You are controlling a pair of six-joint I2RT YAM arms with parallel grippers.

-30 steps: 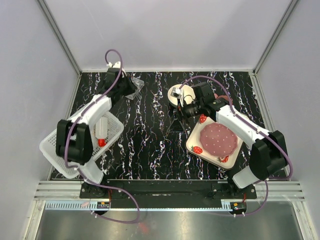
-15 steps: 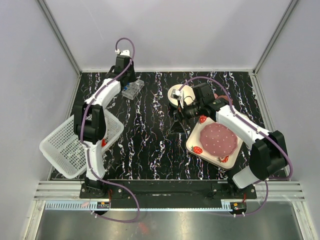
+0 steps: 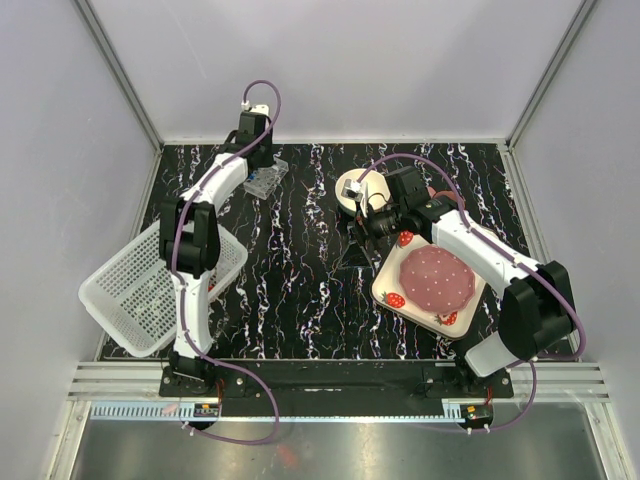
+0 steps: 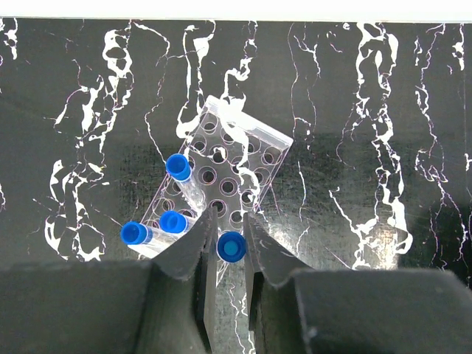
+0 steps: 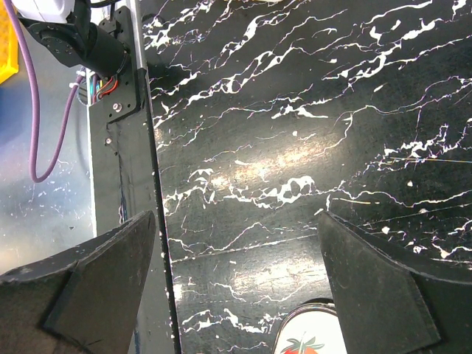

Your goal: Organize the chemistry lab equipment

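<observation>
Between the narrow left jaws, a gripped blue-capped tube (image 4: 231, 246) over the rack (image 4: 237, 146); right jaws wide.

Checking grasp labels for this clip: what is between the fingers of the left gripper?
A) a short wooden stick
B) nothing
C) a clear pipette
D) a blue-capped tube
D: in the left wrist view the left gripper is closed on a blue-capped tube, whose cap shows between the fingers, at the near end of the clear tube rack.

Rack (image 3: 264, 180) back-L; basket (image 3: 120, 300) near-L; plate (image 3: 386, 291) R.
</observation>
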